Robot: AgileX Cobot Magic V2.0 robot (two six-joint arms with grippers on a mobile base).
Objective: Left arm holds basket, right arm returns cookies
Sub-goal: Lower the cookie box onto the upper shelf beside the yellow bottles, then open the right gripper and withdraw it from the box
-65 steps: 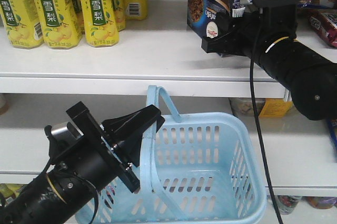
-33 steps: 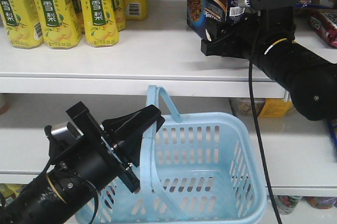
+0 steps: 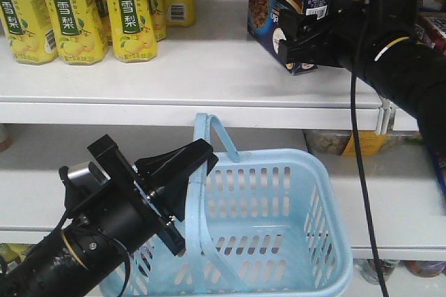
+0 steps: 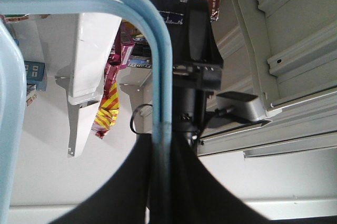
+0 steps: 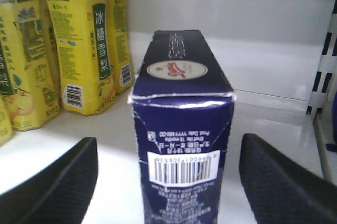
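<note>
A robot's left gripper (image 3: pixel 182 171) is clamped on the flat hoop handle of a light blue basket (image 3: pixel 279 241) in front of white store shelving; in the left wrist view, the blue handle (image 4: pixel 160 77) runs straight into the dark jaws, which close around it. The basket hangs below the upper shelf (image 3: pixel 174 67), its slotted walls and floor open to the front camera.

Above and to the right, a dark navy carton of cookies (image 3: pixel 282 11) stands upright on the upper shelf, its brown cookie picture facing left and its barcode end turned toward the right arm. The right gripper (image 5: pixel 168 176) has its two black fingers (image 5: pixel 58 182) spread wide, one on each side of the carton and clear of it in the right wrist view, where the carton (image 5: pixel 181 145) rests on the white shelf between them. The front view shows the right arm's black body (image 3: pixel 397 60) just beside the carton.

Yellow drink cartons (image 3: pixel 77 11) with green labels line the same shelf, well to the left of the cookies.
</note>
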